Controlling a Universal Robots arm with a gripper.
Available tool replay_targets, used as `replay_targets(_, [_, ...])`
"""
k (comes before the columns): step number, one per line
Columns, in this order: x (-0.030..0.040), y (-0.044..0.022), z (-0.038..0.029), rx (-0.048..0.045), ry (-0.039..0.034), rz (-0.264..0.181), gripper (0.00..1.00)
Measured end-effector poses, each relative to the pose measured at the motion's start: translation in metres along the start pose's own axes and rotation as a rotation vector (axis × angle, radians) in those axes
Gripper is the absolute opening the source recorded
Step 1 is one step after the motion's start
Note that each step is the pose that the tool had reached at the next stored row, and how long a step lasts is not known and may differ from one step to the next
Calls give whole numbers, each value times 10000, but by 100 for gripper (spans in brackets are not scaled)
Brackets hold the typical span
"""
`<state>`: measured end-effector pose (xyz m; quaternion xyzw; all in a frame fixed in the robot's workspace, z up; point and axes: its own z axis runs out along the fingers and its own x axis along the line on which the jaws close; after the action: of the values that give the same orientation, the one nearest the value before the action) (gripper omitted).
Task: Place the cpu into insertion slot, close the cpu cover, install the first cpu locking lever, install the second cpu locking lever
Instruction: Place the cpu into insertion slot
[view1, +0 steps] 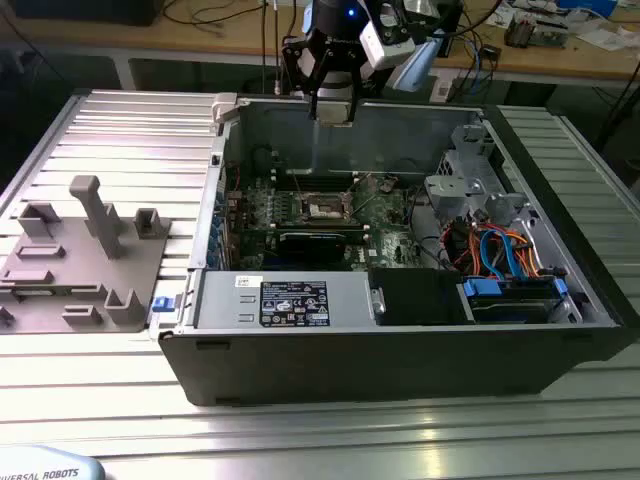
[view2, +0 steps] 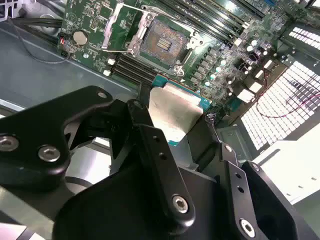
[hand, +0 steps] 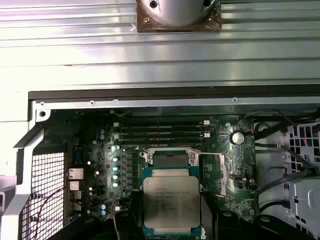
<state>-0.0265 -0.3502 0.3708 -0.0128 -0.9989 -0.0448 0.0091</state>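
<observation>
My gripper (view1: 333, 100) hangs in front of the rear wall of the open computer case (view1: 400, 350), higher than the green motherboard (view1: 390, 235). It is shut on the cpu (hand: 171, 200), a flat square chip with a silvery top, held by two opposite edges between the black fingers (view2: 145, 107). In the second wrist view the cpu (view2: 175, 112) sits in the gripper (view2: 175, 120), well above the board. The insertion slot (hand: 172, 159) lies uncovered with its contacts showing (view2: 162, 42). The cpu cover (view2: 122, 25) stands flipped open beside the slot (view1: 327, 207).
Black memory slots (hand: 160, 131) run beside the socket. A power supply (view1: 290, 300) and a bundle of blue and orange cables (view1: 500, 250) fill the case's near side. A grey fixture tray (view1: 80, 270) lies on the ribbed table at the exterior view's left.
</observation>
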Motion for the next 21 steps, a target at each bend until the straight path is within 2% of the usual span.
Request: replay_targets(21, [4,-9,62,1,0,0,54])
